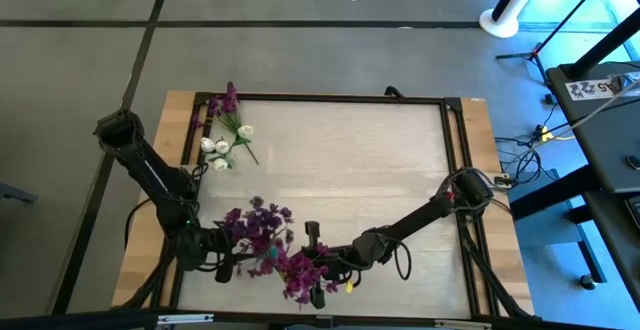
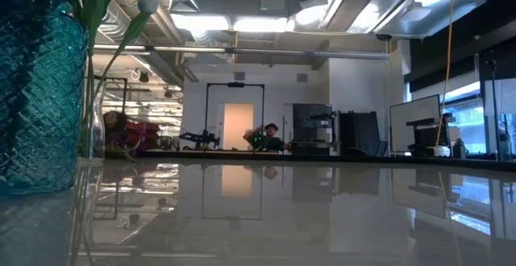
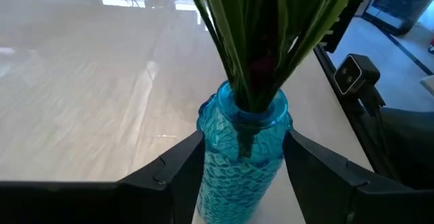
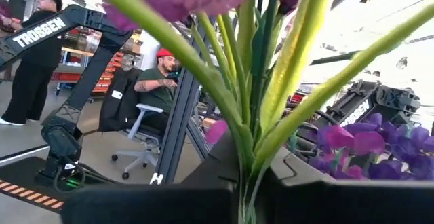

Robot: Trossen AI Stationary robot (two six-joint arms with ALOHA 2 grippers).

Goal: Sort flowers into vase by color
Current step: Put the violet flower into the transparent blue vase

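A blue textured vase (image 3: 241, 166) stands near the table's near edge with green stems in it; their purple blossoms (image 1: 262, 225) spread above it. My left gripper (image 3: 243, 159) is at this vase, a finger on each side. My right gripper (image 4: 247, 197) is shut on a bunch of purple flowers (image 1: 300, 275) just right of the vase. White-budded sprigs (image 1: 222, 148) and a purple sprig (image 1: 226, 100) sit at the far left corner. In the low view a blue vase (image 2: 36, 89) with a white bud (image 2: 149, 0) shows, with no gripper. My left gripper holds the blue vase just below its neck (image 3: 207, 149), one finger against each side wall, coming in slanting from above. The vase stands upright between the fingers. My right gripper pinches several green stems (image 4: 245, 173) of the purple bunch between its two fingers; the blossoms (image 4: 369, 142) spread beyond the fingertips.
The pale tabletop (image 1: 350, 160) has a dark frame along its edges (image 1: 330, 97). Both arms meet near the near edge. Beyond the table the wrist view shows another robot arm (image 4: 74, 27), a standing person (image 4: 30, 61) and a seated person (image 4: 159, 88).
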